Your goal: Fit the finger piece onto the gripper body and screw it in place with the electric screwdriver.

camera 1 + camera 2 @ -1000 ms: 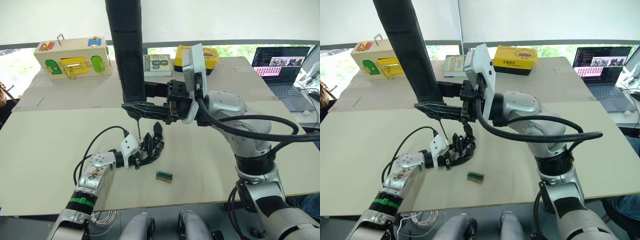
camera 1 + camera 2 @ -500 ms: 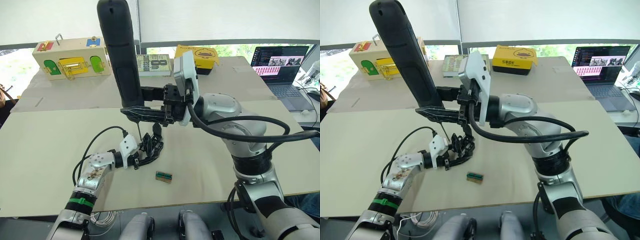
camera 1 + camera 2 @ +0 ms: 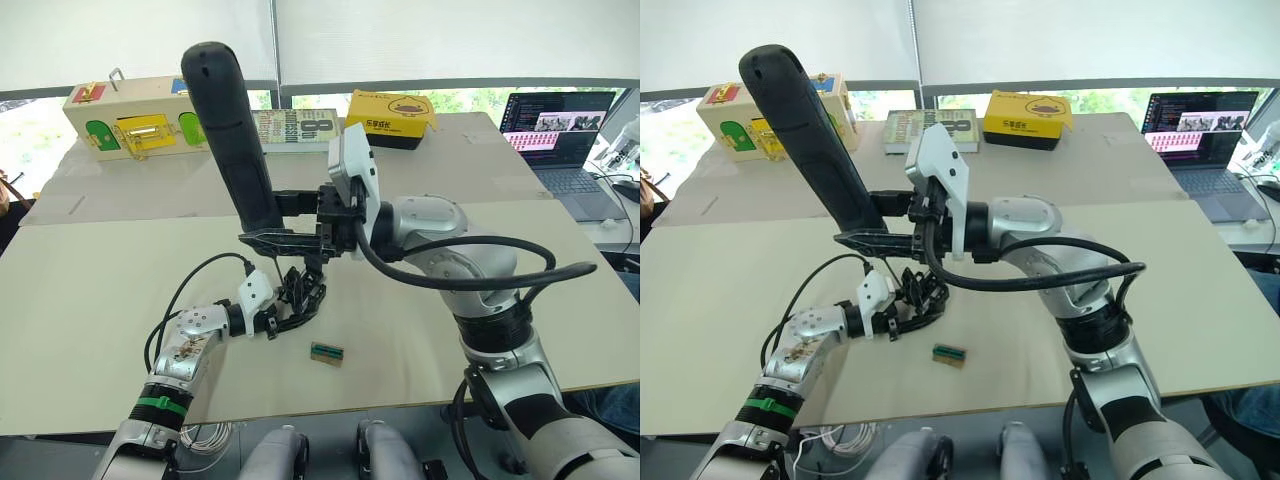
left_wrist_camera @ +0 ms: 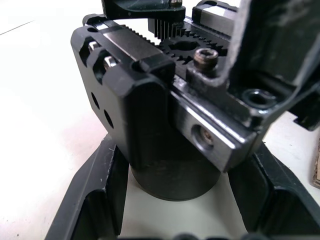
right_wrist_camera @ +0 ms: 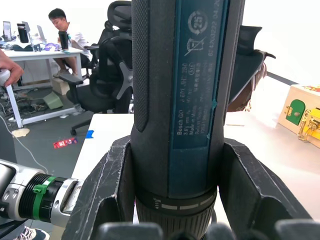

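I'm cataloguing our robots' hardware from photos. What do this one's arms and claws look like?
Both arms are jointed silver-grey metal with black bands and black cables looping outside. The left arm wears a green wrist band. The left claw and right claw each have a white body and two long black ribbed fingers.

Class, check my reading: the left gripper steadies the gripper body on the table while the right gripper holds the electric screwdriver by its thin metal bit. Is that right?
Not quite. The right gripper clamps the electric screwdriver around its thick black barrel, not the bit, as the right wrist view shows. The rest stands: the left gripper steadies the gripper body on the table.
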Controlling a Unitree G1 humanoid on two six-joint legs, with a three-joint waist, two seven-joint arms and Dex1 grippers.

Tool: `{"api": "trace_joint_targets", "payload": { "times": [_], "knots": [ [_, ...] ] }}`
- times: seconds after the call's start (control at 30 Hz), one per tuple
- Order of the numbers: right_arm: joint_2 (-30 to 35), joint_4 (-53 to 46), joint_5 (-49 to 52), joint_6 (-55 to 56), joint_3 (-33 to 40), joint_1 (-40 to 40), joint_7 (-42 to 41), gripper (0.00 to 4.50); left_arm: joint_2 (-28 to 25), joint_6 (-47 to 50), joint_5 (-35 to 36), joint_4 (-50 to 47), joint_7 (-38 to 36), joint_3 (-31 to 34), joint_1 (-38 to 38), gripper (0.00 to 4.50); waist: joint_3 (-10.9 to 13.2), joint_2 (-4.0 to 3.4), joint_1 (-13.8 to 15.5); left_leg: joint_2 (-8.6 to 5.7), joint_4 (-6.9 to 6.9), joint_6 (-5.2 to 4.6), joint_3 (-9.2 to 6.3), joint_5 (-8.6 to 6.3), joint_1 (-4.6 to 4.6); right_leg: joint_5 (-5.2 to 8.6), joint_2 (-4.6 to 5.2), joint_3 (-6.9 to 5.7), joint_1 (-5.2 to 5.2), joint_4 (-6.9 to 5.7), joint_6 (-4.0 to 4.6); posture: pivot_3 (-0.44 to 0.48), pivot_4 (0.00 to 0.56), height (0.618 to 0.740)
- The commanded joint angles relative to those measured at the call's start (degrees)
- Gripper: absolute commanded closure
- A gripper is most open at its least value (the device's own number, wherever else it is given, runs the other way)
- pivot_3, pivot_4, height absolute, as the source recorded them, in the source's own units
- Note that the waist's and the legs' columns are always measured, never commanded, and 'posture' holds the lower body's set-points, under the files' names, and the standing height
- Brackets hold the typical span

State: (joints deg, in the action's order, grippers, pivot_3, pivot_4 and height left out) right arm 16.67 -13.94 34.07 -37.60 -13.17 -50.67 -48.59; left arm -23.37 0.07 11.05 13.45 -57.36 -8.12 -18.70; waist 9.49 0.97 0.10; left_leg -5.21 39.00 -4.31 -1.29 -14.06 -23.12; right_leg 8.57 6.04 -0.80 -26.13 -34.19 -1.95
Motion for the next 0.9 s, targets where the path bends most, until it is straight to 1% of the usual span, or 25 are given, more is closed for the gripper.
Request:
{"api": "trace_joint_targets", "payload": {
  "times": [0.03,0.37,0.9],
  "knots": [
    [-0.82,-1.51,-0.34,2.48,0.75,-0.5,-0.67,2.58,-0.49,0.98,-0.81,1.44,-0.83,-1.37,1.71,2.22,0.0,0.0,-0.04,0.0,0.0,0.0,0.0,0.0,0.0,0.0,0.0,0.0,0.0,0.0,0.0,0.0,0.15,0.74],
    [-1.76,-1.54,-1.5,2.49,0.83,-0.15,-1.28,2.58,-0.48,0.94,-0.83,1.64,-0.97,-1.39,1.75,2.22,0.0,-0.01,-0.21,0.0,0.0,0.02,0.0,0.01,0.02,0.0,-0.01,0.0,0.0,-0.02,0.0,0.0,0.15,0.74],
    [-2.54,-2.92,0.74,1.45,3.78,0.21,-0.66,2.58,-1.0,1.09,0.02,1.87,-1.8,-0.78,2.01,2.22,-0.01,-0.01,-0.44,0.0,0.0,0.03,0.0,0.01,0.04,0.0,-0.02,0.01,0.0,-0.04,0.01,0.0,0.15,0.74]
  ]
}}
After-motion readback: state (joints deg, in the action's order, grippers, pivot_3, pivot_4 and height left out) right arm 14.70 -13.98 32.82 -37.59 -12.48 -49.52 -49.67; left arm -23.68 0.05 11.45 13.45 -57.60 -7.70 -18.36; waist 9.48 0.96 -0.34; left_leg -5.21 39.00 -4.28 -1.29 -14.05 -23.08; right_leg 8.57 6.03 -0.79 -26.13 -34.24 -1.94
